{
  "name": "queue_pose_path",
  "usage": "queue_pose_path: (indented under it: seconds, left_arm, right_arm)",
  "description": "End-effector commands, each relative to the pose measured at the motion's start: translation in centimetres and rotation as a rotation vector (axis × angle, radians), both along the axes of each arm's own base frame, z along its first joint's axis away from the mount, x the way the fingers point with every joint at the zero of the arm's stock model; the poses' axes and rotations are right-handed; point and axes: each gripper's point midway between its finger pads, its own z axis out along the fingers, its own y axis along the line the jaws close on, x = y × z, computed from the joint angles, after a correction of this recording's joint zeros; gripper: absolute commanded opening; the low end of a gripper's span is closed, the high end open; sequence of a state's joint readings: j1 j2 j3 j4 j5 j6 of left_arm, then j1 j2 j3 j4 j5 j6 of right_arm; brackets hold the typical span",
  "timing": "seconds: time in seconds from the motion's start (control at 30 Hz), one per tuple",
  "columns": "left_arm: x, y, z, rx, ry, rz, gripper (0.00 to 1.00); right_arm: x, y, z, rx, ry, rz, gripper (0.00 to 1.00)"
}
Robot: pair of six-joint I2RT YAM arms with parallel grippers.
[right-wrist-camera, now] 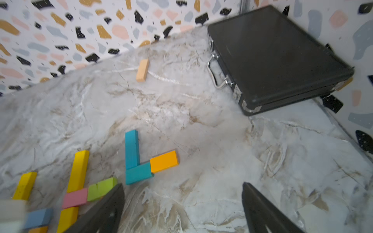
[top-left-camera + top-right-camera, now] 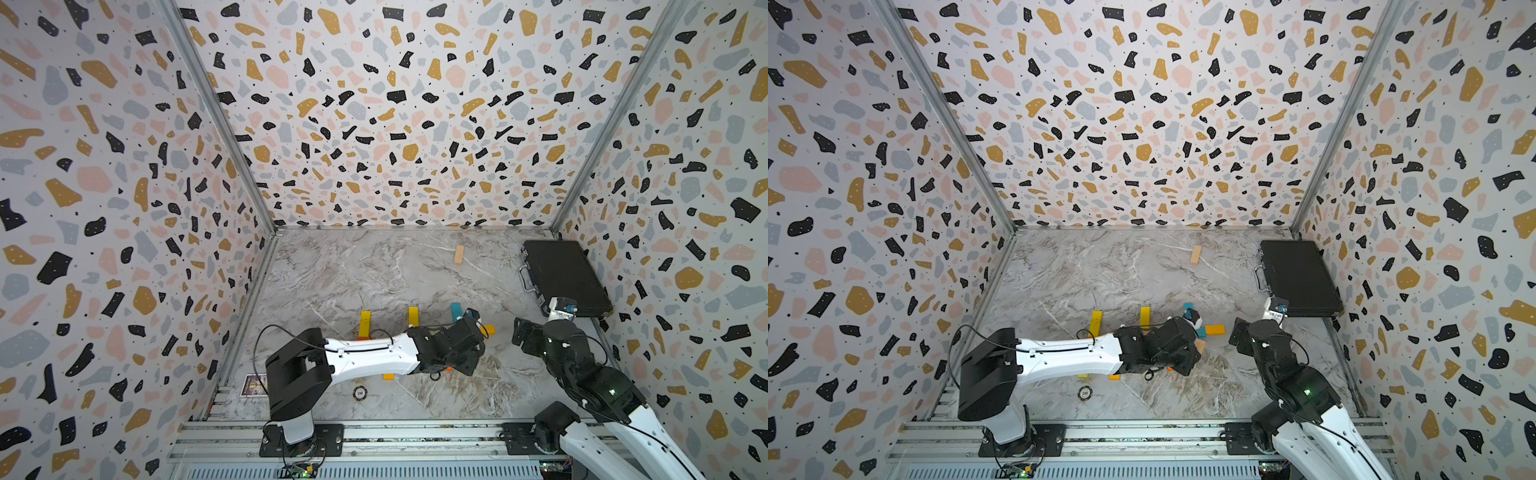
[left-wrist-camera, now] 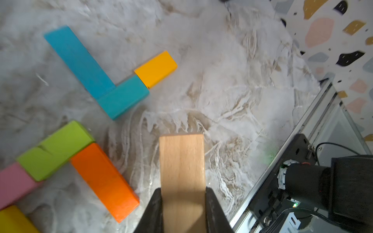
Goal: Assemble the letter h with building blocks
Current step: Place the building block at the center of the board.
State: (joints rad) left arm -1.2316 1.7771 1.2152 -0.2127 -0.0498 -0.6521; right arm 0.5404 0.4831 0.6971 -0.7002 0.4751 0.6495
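Two grippers to account for. Left gripper: clamped on a plain wood block, pinched across the narrow width at one end, free end projecting forward, clear for laying flat. Held over bare table, near a touching group of three: long blue block, short teal block butted at a right angle against one end, short amber block continuing the teal in line. Read as stem and crossbar of an h lacking legs. Likely step in hand: bringing the wood block in as a leg, probably off the amber end. Beside that group, a fuller figure: green block, pink block and orange block touching, yellow block just beside the pink.

Right gripper: jaws spread wide, nothing between them, apart from every block; on the move, not parked. Second wood block: alone near the back wall, plausibly spare stock. Black case: shut, near the right wall.

Legible writing: "100" on the small round disc. Printed card at the near table edge: too small to read. No marks visible on blocks or case.
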Motion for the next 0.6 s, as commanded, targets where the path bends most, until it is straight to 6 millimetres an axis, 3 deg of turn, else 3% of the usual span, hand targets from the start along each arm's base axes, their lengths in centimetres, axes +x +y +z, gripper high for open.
queue_pose_path:
  seconds: [0.0, 0.2, 0.33, 0.4, 0.5, 0.57]
  left_arm:
    - [-0.8, -1.8, -1.2, -0.037, 0.011, 0.002, 0.13]
    - [-1.5, -2.9, -4.7, -0.007, 0.065, 0.005, 0.12]
    - [-1.6, -3.4, -5.3, 0.013, 0.067, -0.011, 0.14]
    - [-1.5, -3.4, -5.0, 0.007, 0.063, -0.011, 0.24]
    - [-1.4, -3.3, -4.0, -0.023, 0.046, -0.012, 0.51]
    - [-1.2, -3.0, -2.7, -0.050, 0.020, -0.005, 0.61]
  right_arm:
    - [-0.7, -1.4, 1.7, -0.023, -0.033, -0.040, 0.92]
    - [-1.6, -1.8, 1.7, -0.019, -0.021, -0.036, 0.92]
    - [-2.0, -1.7, 0.7, -0.010, 0.007, -0.035, 0.92]
    - [-2.1, -1.6, 0.1, -0.002, 0.026, -0.032, 0.92]
    - [-2.4, -1.5, -0.9, -0.003, 0.063, -0.023, 0.93]
    - [-2.7, -1.4, -1.6, -0.005, 0.091, -0.013, 0.92]
